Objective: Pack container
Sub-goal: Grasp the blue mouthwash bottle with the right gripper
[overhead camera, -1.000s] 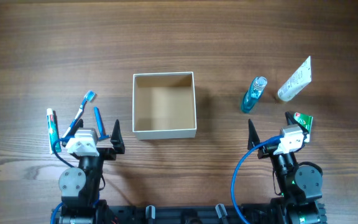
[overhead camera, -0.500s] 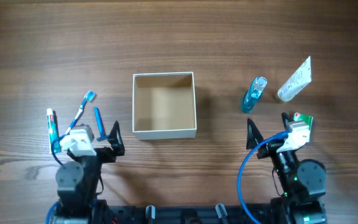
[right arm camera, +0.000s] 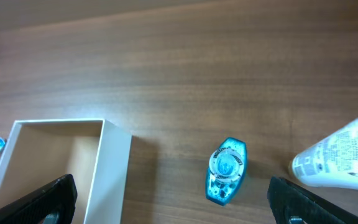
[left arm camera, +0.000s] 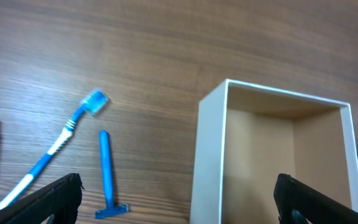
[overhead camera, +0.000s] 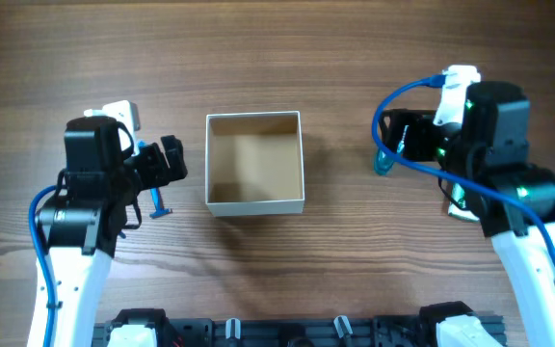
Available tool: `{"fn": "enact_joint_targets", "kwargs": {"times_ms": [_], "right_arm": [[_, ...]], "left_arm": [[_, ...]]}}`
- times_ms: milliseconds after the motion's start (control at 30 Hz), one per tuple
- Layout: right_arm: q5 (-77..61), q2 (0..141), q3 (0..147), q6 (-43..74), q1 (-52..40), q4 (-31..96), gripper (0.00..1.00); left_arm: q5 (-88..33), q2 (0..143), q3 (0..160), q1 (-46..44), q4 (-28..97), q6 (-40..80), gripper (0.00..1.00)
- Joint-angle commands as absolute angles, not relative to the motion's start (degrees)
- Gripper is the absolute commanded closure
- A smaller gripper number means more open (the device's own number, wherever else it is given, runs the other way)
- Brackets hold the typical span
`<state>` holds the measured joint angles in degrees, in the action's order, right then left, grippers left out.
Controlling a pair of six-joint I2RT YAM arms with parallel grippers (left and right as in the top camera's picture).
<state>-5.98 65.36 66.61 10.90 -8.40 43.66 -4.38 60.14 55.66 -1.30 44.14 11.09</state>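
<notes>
Container [overhead camera: 255, 204], white tube [right arm camera: 344, 155] w/ illegible print

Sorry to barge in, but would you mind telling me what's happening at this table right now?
Two robot arms are set to pack toiletries into the container, which is empty. The left pincer hangs open by the toothbrush and razor lying left of it. The right pincer hangs open by the blue bottle and white tube on its right. Neither holds anything, so no item is packed yet.
</notes>
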Motion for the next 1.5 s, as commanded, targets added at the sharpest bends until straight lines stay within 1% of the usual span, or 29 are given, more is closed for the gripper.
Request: {"fn": "enact_joint_targets", "kwargs": {"times_ms": [0,200,367,467,533,567,667,833,1167,1200,1267,1300,1333,1400,1467], "right_arm": [[0.14,69.49,67.90,16.23,-8.21,43.13,0.00],[2.15,80.29,67.88,26.04,-8.21,43.42,0.00],[2.15,87.02,67.88,30.24,-8.21,43.55,0.00],[2.15,88.79,67.88,30.70,-8.21,43.55,0.01],[2.17,89.10,67.81,30.55,-8.21,43.75,0.06],[2.22,89.10,67.70,30.57,-8.21,43.77,0.15],[5.17,89.10,67.40,30.68,-8.21,44.27,0.30],[8.21,89.17,67.05,30.52,-8.21,45.06,0.30],[7.51,91.09,67.05,28.29,-8.23,45.08,0.32],[7.49,91.33,67.05,28.32,-8.23,45.04,0.35],[7.49,91.55,67.05,28.42,-8.23,45.01,0.44],[7.51,91.57,67.05,28.42,-8.23,45.01,0.50],[7.51,91.57,67.05,28.42,-8.23,44.99,0.59],[7.51,91.55,67.05,28.40,-8.23,44.88,0.67],[7.51,91.55,67.05,28.38,-8.23,44.75,0.70]], "left_arm": [[-8.34,61.52,56.97,-0.73,44.45,11.62,0.00],[-8.32,61.52,56.95,-0.73,44.42,11.62,0.00],[-8.32,61.52,56.95,-0.73,44.45,11.60,0.00],[-8.32,61.52,56.95,-0.73,44.45,11.62,0.00],[-8.29,61.52,56.95,-0.73,44.42,11.60,0.00],[-8.29,61.52,56.95,-0.73,44.42,11.60,0.00],[-8.29,61.52,56.95,-0.73,44.42,11.60,0.00],[-8.32,61.52,56.95,-0.73,44.42,11.60,0.00],[-8.29,61.52,56.95,-0.73,44.42,11.60,0.00],[-8.29,61.52,56.95,-0.73,44.42,11.60,0.00],[-8.29,61.49,56.95,-0.73,44.42,11.60,0.00],[-8.32,61.49,56.95,-0.73,44.42,11.60,0.00],[-8.32,61.49,56.95,-0.73,44.42,11.60,0.00],[-8.29,61.52,56.97,-0.73,44.42,11.60,0.00],[-8.29,61.49,56.95,-0.73,44.42,11.60,0.00]]}}
